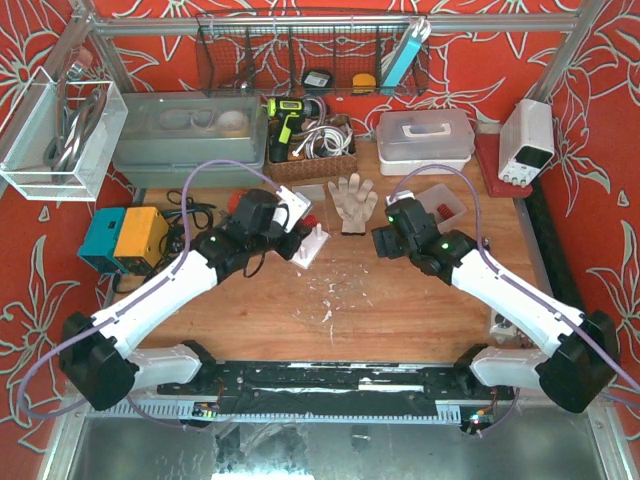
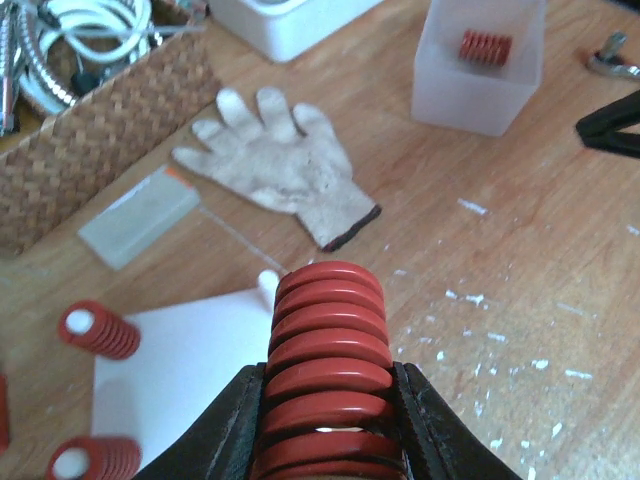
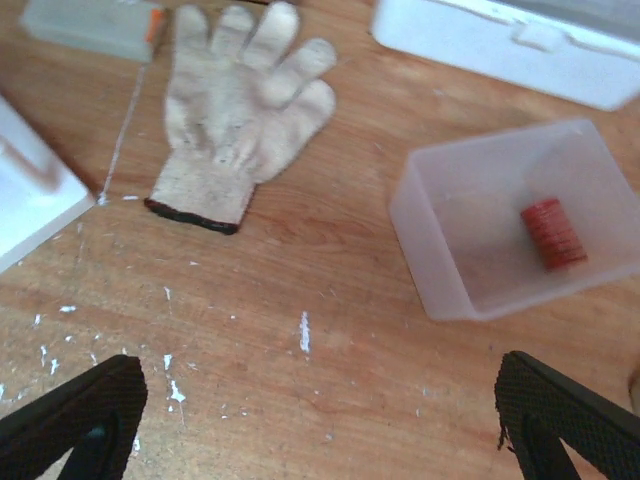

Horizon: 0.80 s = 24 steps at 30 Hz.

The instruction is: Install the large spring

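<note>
My left gripper [image 2: 330,385] is shut on the large red spring [image 2: 325,310], whose coils stick out forward between the black fingers [image 2: 235,420]. It hovers over the white base plate [image 2: 190,360], close to a bare white peg [image 2: 268,283]. Two smaller red springs [image 2: 98,330] sit on pegs at the plate's left. In the top view the left gripper [image 1: 288,222] is at the plate [image 1: 312,247]. My right gripper [image 3: 320,420] stands wide open over bare wood, holding nothing, near a clear bin [image 3: 440,250].
A white work glove [image 3: 240,100] lies between the arms. The clear bin holds one small red spring [image 3: 553,233]. A wicker basket [image 2: 110,140] of cables, a small clear block [image 2: 140,215], a white lidded box [image 1: 425,135] and a power supply [image 1: 527,140] stand toward the back.
</note>
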Each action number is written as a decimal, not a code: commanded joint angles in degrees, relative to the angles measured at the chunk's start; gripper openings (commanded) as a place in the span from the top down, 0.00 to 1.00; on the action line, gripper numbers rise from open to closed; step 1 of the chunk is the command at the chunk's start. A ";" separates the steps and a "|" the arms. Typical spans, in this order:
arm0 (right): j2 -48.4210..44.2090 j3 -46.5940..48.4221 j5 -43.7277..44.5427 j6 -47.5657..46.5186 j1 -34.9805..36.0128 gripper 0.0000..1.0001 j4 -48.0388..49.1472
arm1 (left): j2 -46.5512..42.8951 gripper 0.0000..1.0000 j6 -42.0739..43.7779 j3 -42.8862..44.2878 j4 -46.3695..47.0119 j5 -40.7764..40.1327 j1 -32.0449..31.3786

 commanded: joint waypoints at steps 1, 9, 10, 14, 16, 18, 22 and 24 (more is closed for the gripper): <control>-3.55 -3.36 6.49 1.95 -0.71 0.01 2.33 | 3.18 1.00 0.44 9.12 -19.32 -3.59 0.31; -6.97 -5.43 4.82 2.12 -1.61 0.01 3.67 | 13.86 1.00 5.20 20.54 -34.03 -8.75 0.40; -7.13 -5.52 4.59 2.12 -1.68 0.01 3.70 | 15.14 1.00 5.29 21.34 -34.90 -9.34 0.40; -8.07 -6.54 3.24 2.17 -1.88 0.01 4.91 | 19.24 1.00 5.96 24.02 -36.40 -9.92 0.40; -8.23 -6.76 2.86 2.07 -1.90 0.01 5.15 | 21.35 1.00 6.45 25.34 -37.37 -10.26 0.40; -8.28 -6.78 3.02 2.01 -1.99 0.01 5.02 | 23.38 1.00 7.06 26.33 -38.50 -11.59 0.40; -8.59 -6.90 3.46 1.99 -2.16 0.01 5.02 | 26.05 1.00 7.54 27.20 -39.24 -12.30 0.41; -8.88 -7.13 3.59 1.93 -2.25 0.01 5.34 | 26.81 1.00 7.81 27.62 -39.14 -11.64 0.49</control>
